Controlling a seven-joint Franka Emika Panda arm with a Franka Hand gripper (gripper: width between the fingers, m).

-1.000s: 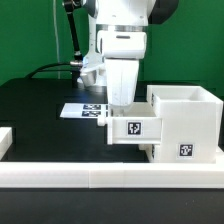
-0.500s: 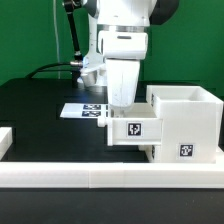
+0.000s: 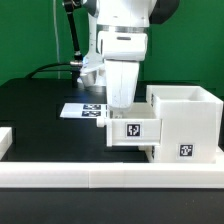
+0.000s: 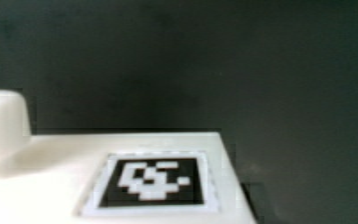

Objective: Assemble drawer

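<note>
Drawer casing point(image 3: 185, 120): white open-topped box, 1 tag on its front, standing on the black table point(image 3: 40, 115) at the exterior view's right. Tray point(image 3: 133, 131): white, 1 tag facing the camera, touching the casing's left side, partly entered. Gripper point(image 3: 121, 108): directly above the tray's rear edge; fingers closed, most likely gripping the tray. Marker board point(image 3: 83, 110): flat behind. Border rail point(image 3: 110, 177): along the front.

Even bright light, exterior view sharp, wrist view blurred.
White casing point(image 3: 184, 122) near-overexposed beside the tool point(image 3: 122, 106); tag point(image 4: 153, 182) soft, dark table point(image 4: 176, 60) featureless.
</note>
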